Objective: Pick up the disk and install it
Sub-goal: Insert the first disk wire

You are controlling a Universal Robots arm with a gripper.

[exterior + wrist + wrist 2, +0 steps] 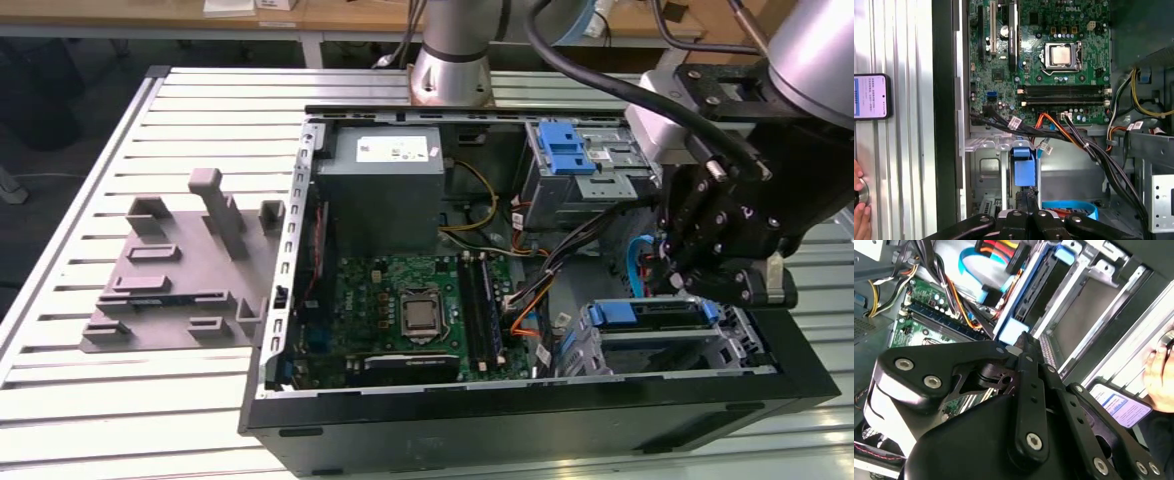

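The disk (pixel 650 315) sits in the drive cage (pixel 741 345) at the near corner of the open computer case, on the exterior view's right, its blue bracket (pixel 611 314) facing the motherboard. My black gripper (pixel 697 288) hangs just above it. In both wrist views the disk shows edge-on, as a dark slab (pixel 1038 287) with a blue bracket end (pixel 1023 172). The gripper (pixel 1021 338) (pixel 1026 194) has its fingers together, and their tips hang clear of that bracket end. Nothing sits between the fingers.
Bundled cables (pixel 1074 137) cross between the motherboard (pixel 414 310) and the cage. A grey power supply (pixel 387 185) and a second cage with a blue latch (pixel 571 150) fill the case's far side. A grey fixture (pixel 187 270) lies on the table. A phone (pixel 871 96) and a hand (pixel 860 202) are beside the case.
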